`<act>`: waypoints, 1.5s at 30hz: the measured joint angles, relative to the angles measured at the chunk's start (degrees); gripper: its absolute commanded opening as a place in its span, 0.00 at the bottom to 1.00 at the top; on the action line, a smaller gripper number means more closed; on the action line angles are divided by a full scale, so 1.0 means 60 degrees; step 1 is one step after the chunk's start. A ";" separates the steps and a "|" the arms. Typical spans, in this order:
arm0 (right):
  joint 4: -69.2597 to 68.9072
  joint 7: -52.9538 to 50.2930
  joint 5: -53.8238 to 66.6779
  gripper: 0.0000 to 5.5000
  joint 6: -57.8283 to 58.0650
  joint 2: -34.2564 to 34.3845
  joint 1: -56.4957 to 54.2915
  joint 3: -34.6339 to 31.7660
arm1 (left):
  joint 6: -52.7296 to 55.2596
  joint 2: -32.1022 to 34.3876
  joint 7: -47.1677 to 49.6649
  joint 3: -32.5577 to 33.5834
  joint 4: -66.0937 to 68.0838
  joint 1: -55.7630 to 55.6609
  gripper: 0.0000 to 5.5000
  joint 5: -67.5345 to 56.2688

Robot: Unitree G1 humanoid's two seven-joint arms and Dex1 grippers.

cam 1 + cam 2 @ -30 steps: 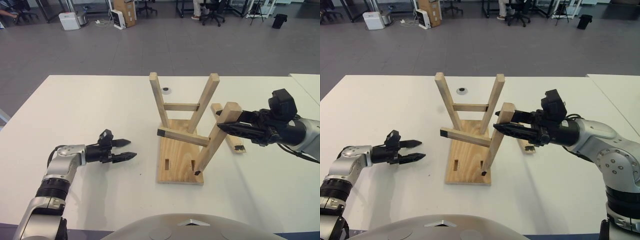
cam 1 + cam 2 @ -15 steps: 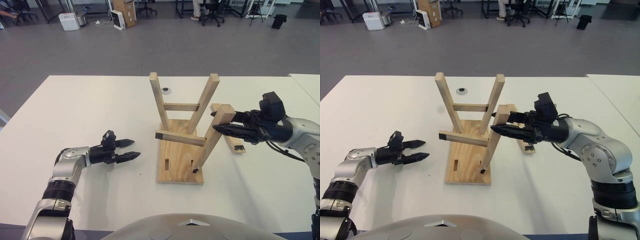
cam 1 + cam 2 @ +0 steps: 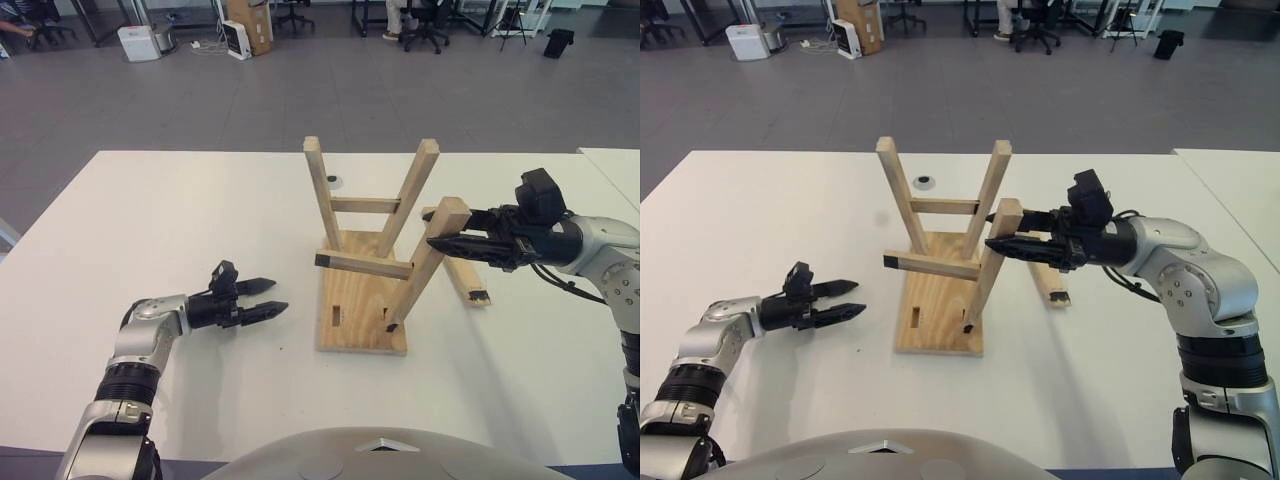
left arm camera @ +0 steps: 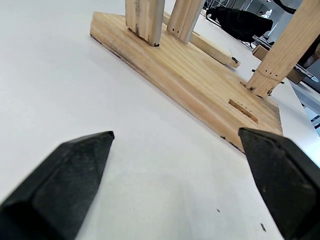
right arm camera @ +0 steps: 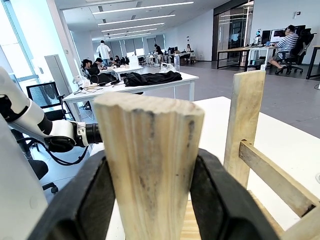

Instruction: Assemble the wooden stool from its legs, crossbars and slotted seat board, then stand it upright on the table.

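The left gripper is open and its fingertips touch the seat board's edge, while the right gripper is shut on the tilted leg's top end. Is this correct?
Not quite. The left gripper is open but does not touch the seat board: the left eye view shows bare table between them. The right gripper is indeed shut on the top end of the tilted leg.

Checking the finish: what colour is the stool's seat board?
The seat board is pale natural wood with darker grain streaks, clearest in the left wrist view.
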 measured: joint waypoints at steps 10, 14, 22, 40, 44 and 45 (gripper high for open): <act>0.0147 0.0083 -0.0182 0.37 0.0043 0.0011 -0.0250 -0.0008 | -0.0001 -0.0077 -0.0010 -0.0013 -0.0030 0.0000 0.83 0.0009; 0.0261 0.0113 -0.0172 0.37 0.0076 0.0026 -0.0311 -0.0016 | -0.0002 -0.0084 -0.0020 -0.0096 -0.0099 0.0011 0.83 0.0014; 0.0860 -0.0090 0.0132 0.37 0.0644 0.0197 -0.0668 -0.0315 | -0.0201 -0.0103 -0.0024 -0.0238 -0.0119 0.0013 0.83 0.0085; 0.0686 0.0055 -0.0262 0.37 0.0326 0.0588 -0.0602 -0.0039 | -0.0167 -0.0097 -0.0090 -0.0440 -0.0224 0.0008 0.83 0.0087; 0.0714 0.0088 -0.0286 0.37 0.0348 0.0587 -0.0606 -0.0013 | -0.0047 -0.0114 -0.0057 -0.0438 -0.0279 0.0010 0.83 0.0026; 0.0791 0.0141 -0.0345 0.37 0.0289 0.0588 -0.0626 0.0041 | -0.0035 -0.0137 -0.0052 -0.0447 -0.0295 0.0013 0.83 0.0027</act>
